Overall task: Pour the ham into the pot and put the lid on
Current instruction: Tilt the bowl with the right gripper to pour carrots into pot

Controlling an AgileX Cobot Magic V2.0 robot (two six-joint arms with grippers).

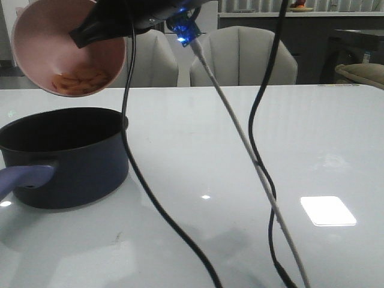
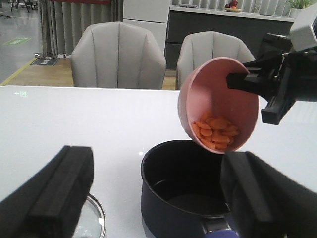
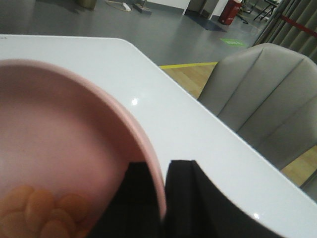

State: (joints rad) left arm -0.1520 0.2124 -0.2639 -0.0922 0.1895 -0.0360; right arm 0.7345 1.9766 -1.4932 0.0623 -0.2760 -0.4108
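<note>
My right gripper (image 1: 84, 33) is shut on the rim of a salmon-pink bowl (image 1: 69, 45) and holds it tilted above the dark navy pot (image 1: 66, 156). The orange-pink ham slices (image 1: 81, 81) lie heaped at the bowl's low side. The pot's inside looks empty in the left wrist view (image 2: 183, 183). Its bluish-purple handle (image 1: 24, 177) points toward the front left. My left gripper (image 2: 156, 163) is open and empty, just short of the pot. The glass lid (image 2: 89, 220) lies flat on the table beside the pot, partly hidden by one finger. The right wrist view shows the rim pinched between the fingers (image 3: 183, 198).
The white table (image 1: 252, 138) carries the pot and lid. Three cables (image 1: 264, 168) hang across the middle of the front view. Grey chairs (image 1: 243, 57) stand behind the table's far edge.
</note>
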